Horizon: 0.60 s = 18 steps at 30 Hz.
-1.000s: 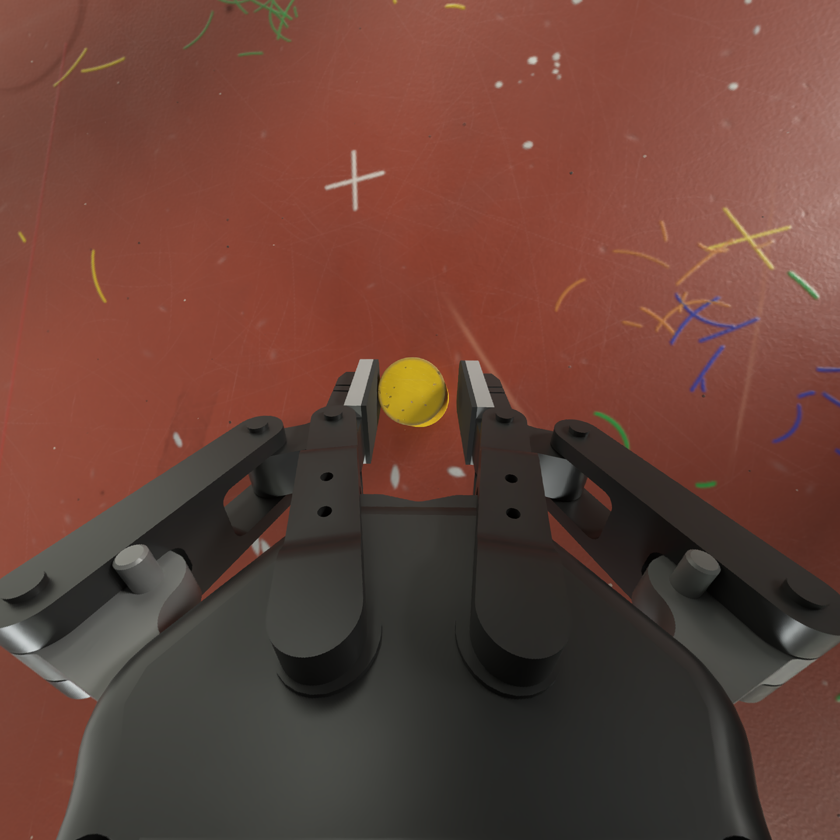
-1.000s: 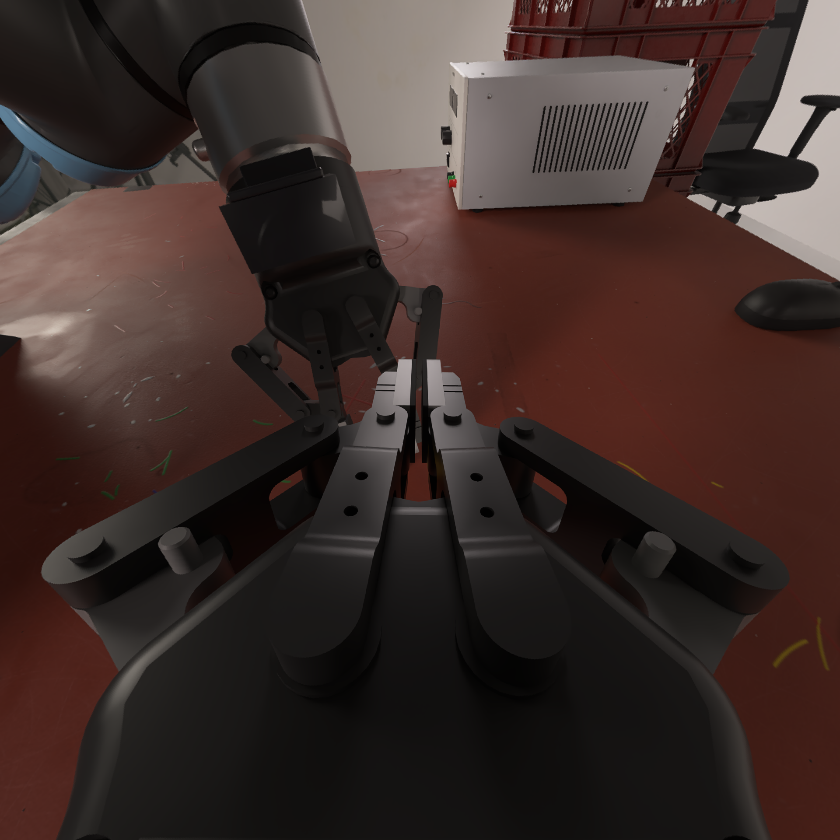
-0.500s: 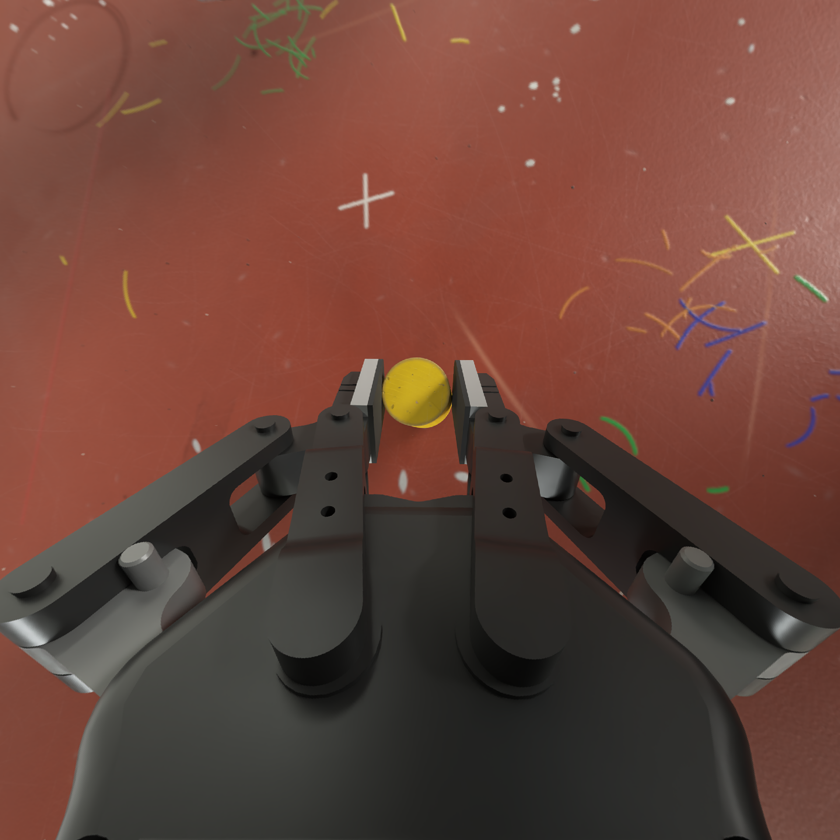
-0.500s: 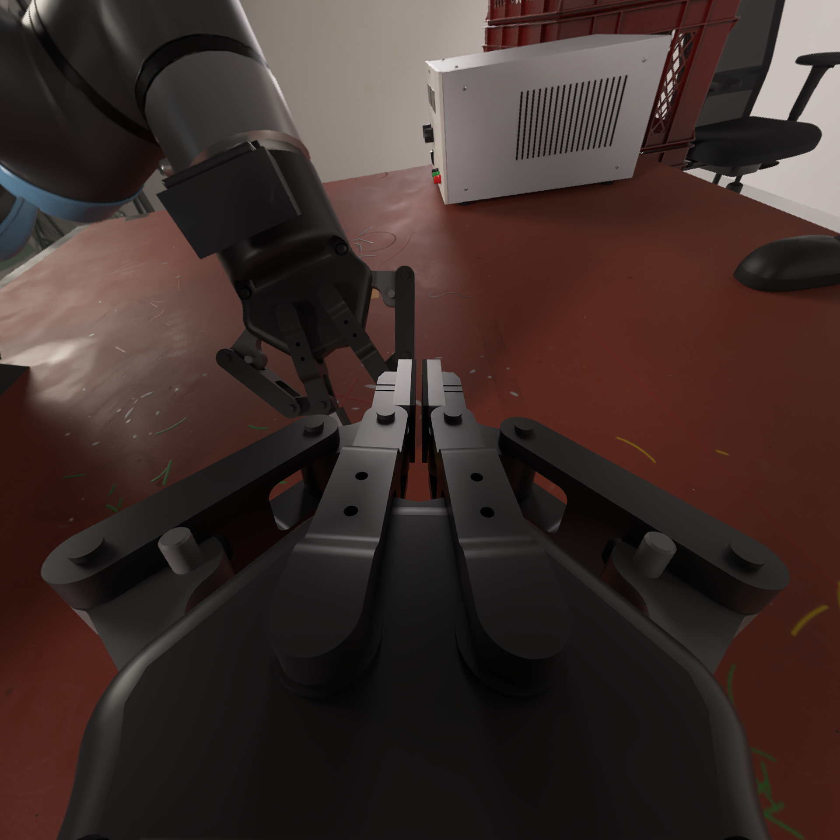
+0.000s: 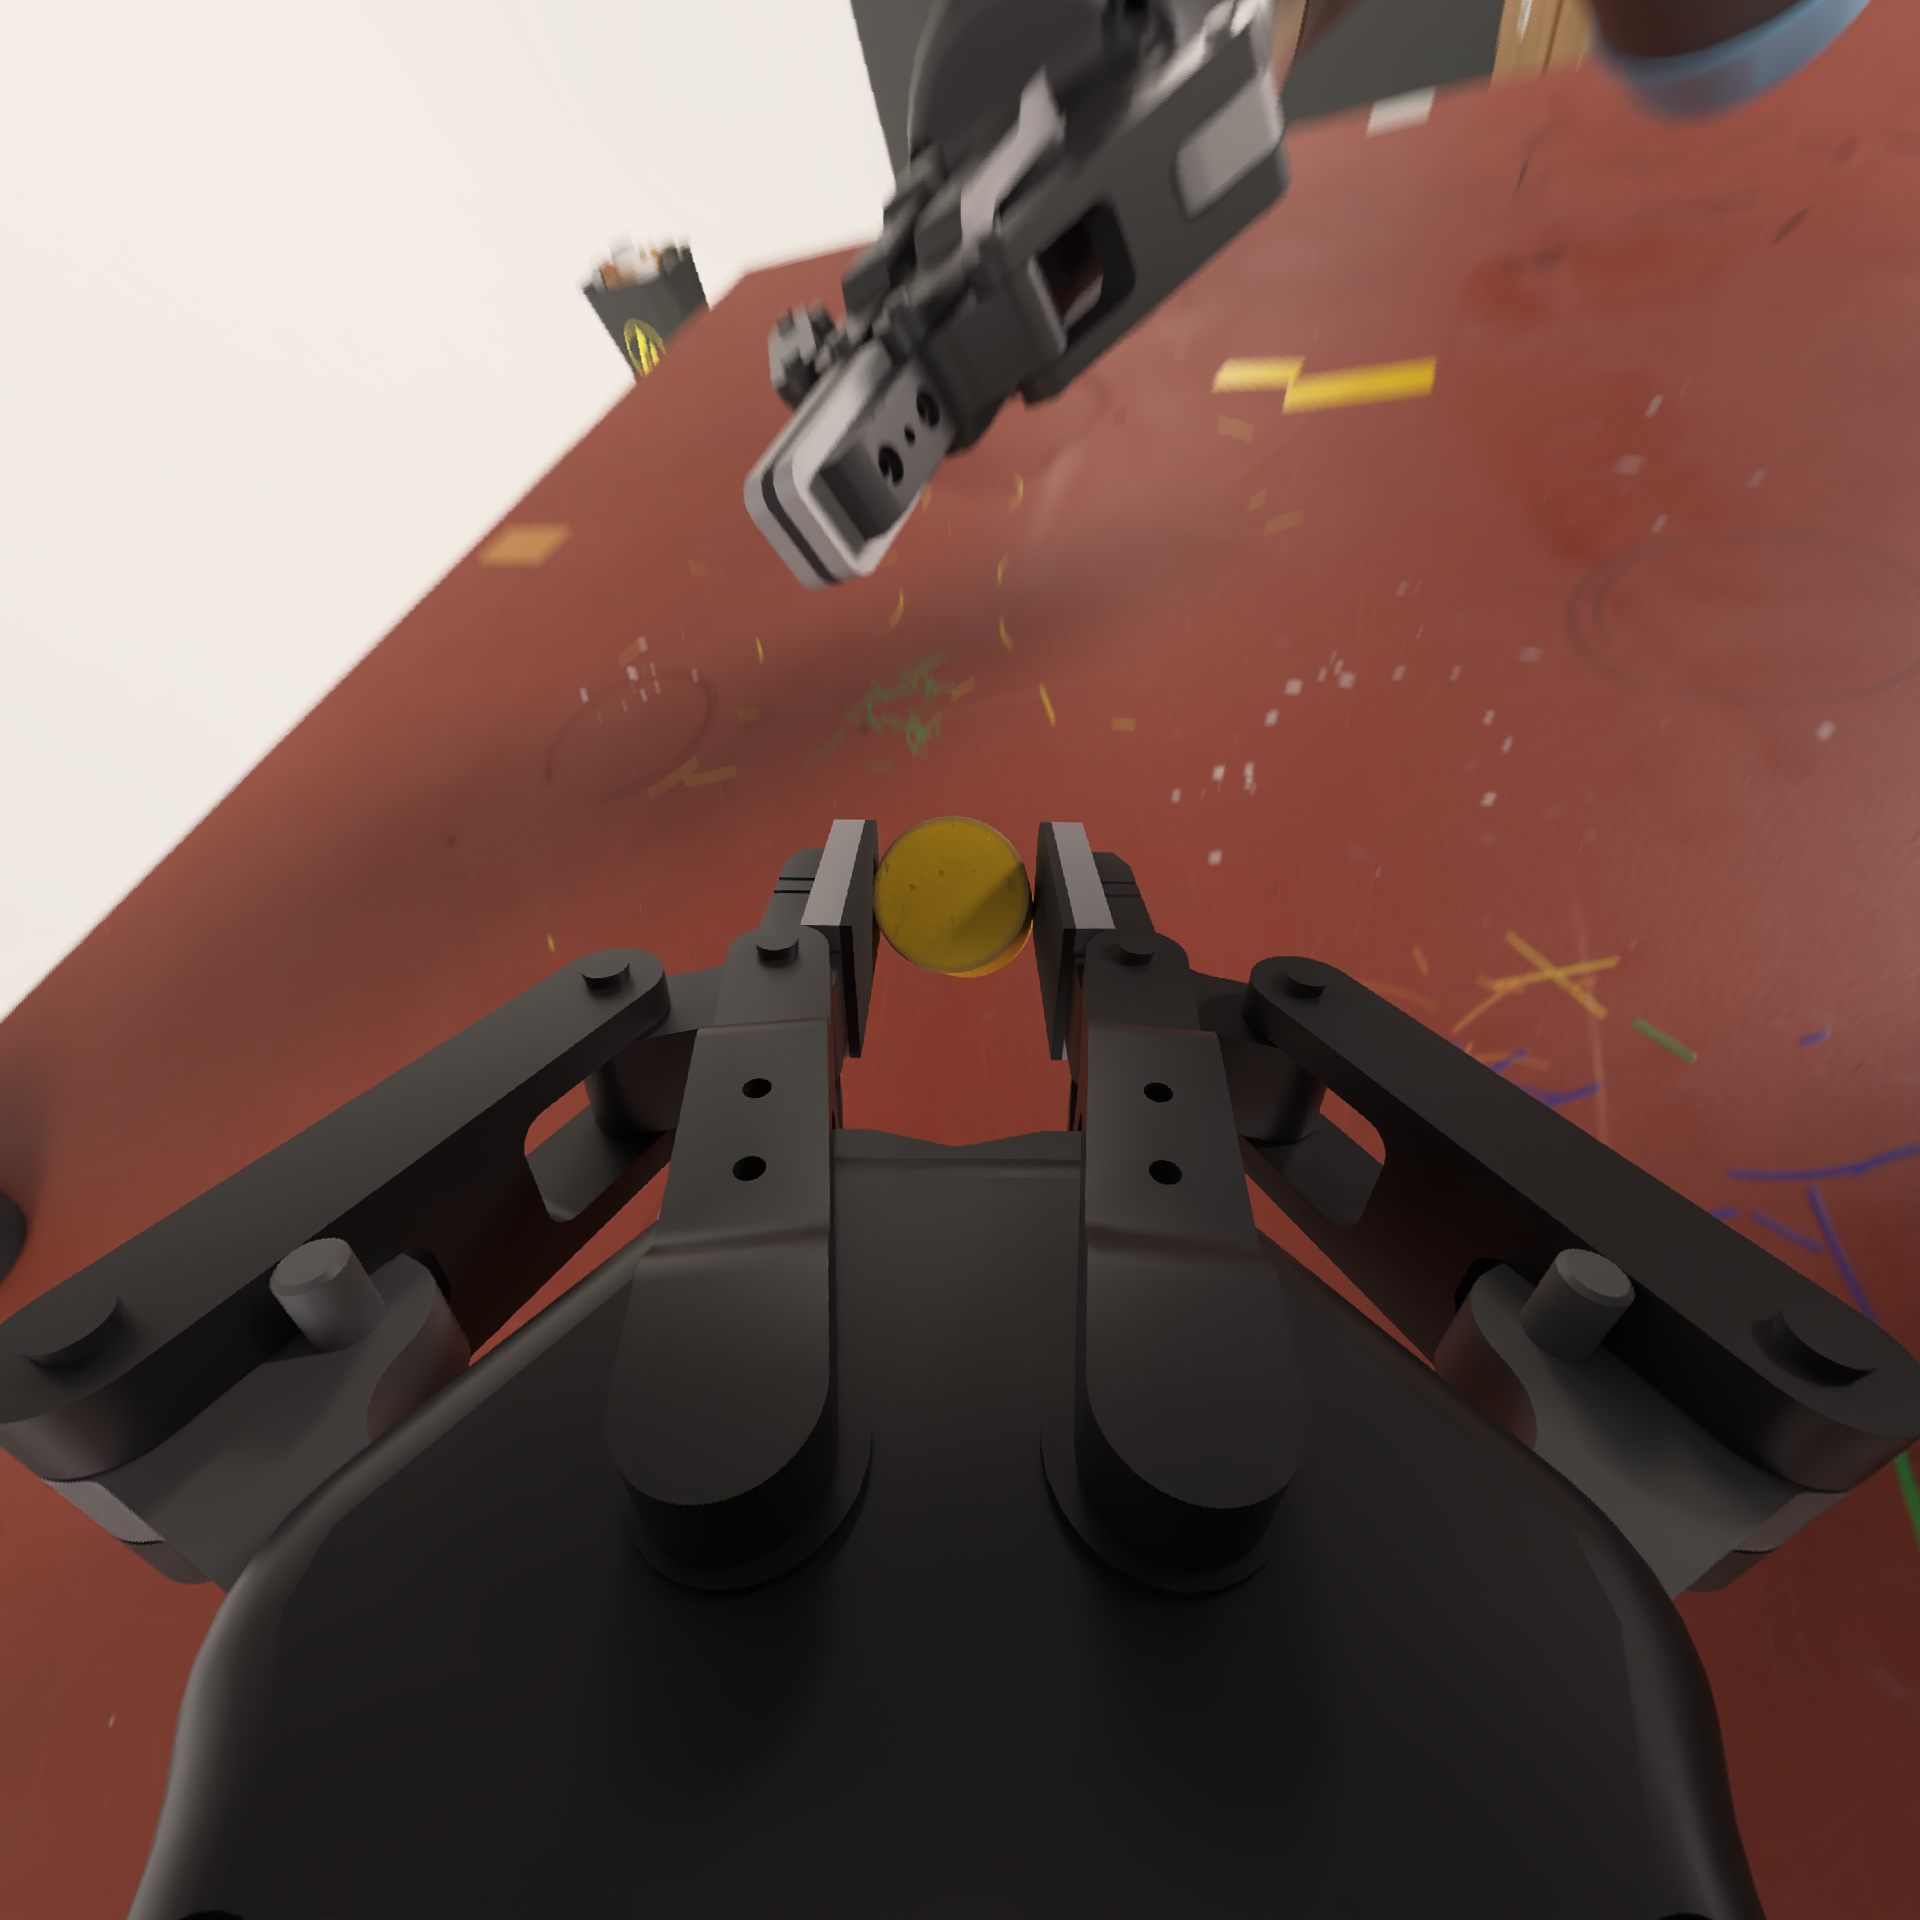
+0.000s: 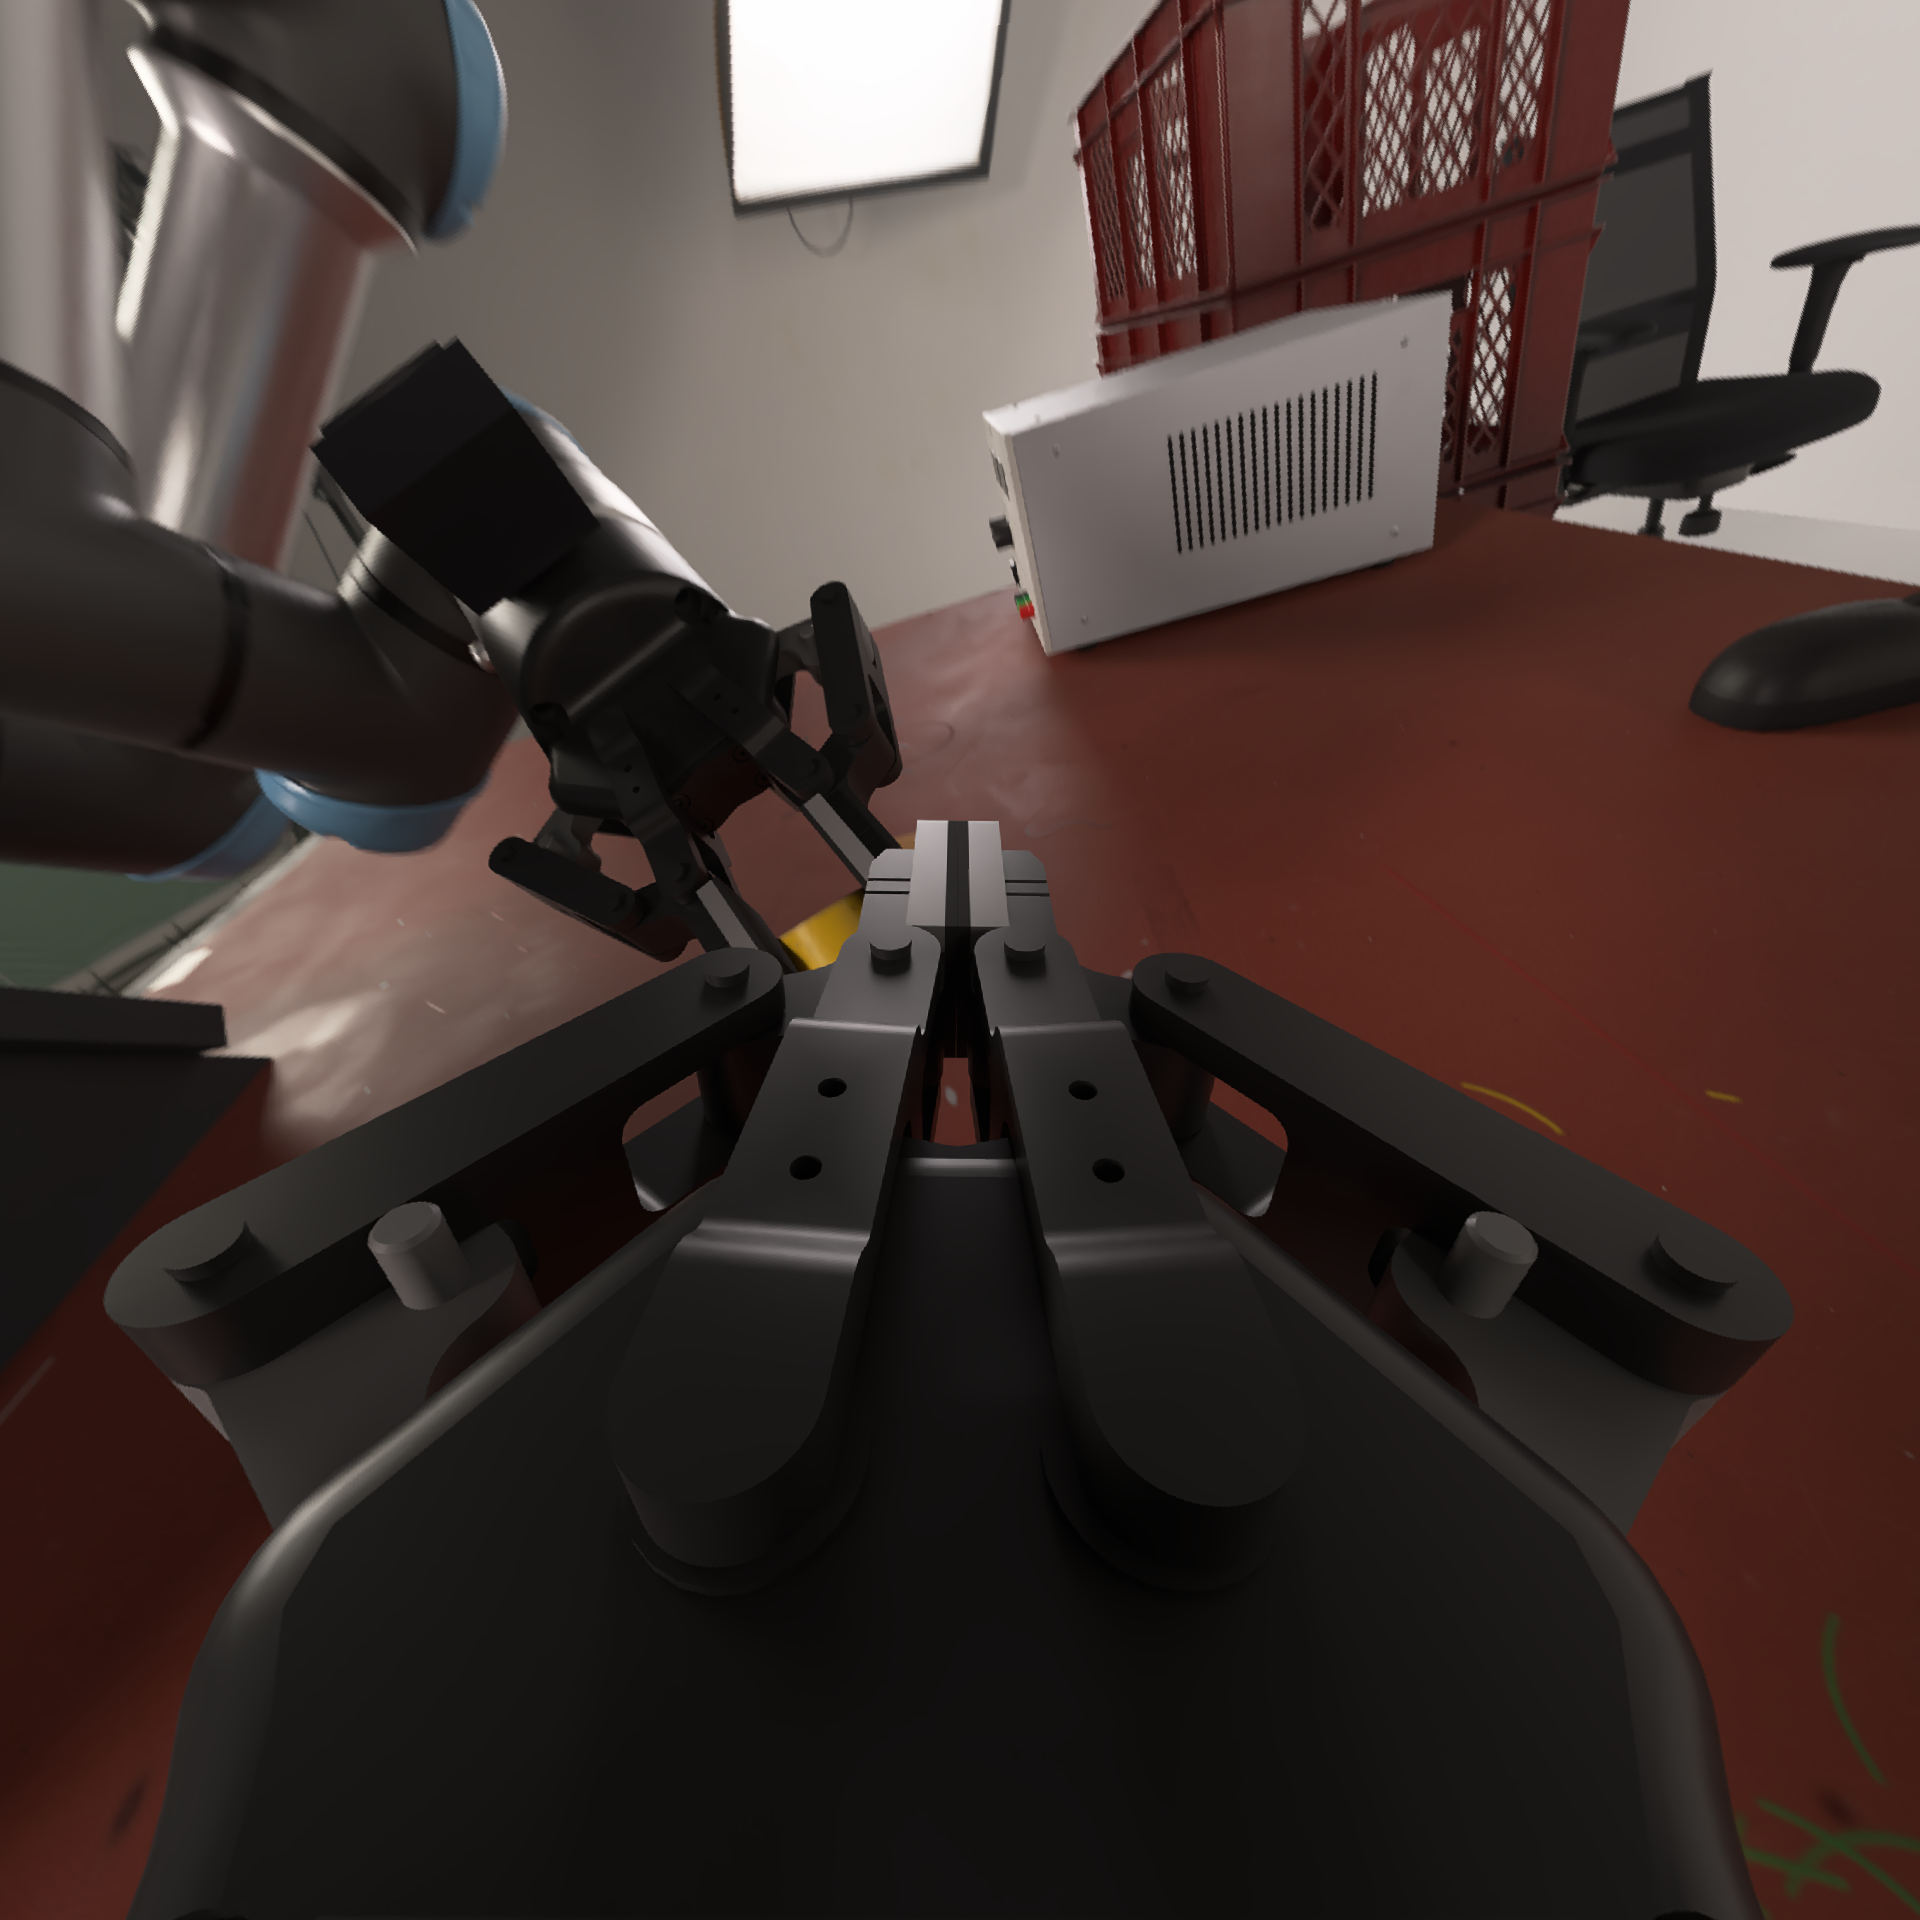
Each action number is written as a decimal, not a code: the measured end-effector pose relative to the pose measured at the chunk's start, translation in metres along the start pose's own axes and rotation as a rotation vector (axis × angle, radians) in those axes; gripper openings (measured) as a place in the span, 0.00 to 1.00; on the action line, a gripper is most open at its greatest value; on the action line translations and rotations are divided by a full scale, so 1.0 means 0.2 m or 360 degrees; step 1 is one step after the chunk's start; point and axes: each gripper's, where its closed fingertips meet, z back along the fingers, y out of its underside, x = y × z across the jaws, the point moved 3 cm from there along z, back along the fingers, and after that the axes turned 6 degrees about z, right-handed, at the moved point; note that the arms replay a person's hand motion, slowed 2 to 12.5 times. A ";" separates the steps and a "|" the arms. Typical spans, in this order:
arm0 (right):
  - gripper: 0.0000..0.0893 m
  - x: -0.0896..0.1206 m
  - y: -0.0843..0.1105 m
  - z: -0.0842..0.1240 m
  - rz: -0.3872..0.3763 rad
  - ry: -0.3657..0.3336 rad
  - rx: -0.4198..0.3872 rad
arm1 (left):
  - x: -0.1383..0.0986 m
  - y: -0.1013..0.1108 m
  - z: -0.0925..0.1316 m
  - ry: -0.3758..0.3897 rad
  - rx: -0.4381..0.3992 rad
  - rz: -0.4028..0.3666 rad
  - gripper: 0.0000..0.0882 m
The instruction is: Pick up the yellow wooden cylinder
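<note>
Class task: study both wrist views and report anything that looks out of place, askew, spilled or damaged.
Nothing looks damaged or spilled. The left tool is shut on the yellow wooden cylinder, gripped squarely. The red table has scattered coloured scribble marks, and the right tool is shut on nothing.

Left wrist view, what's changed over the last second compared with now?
The left tool closed onto the yellow wooden cylinder, then lifted and tilted it off the red table, so the wall and the right tool came into view. The right tool stayed shut and empty.
</note>
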 end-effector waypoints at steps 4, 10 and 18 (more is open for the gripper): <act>0.01 0.03 -0.09 0.02 -0.0047 -0.0038 -0.0146 | -0.01 -0.14 0.07 0.0016 -0.0274 0.0019 0.31; 0.02 0.10 -0.25 0.05 -0.0056 -0.0113 -0.0344 | -0.03 -0.30 0.17 0.0081 -0.0613 0.0080 0.31; 0.02 0.22 -0.42 0.08 0.0102 -0.0128 -0.0395 | -0.05 -0.43 0.26 0.0262 -0.0871 0.0221 0.31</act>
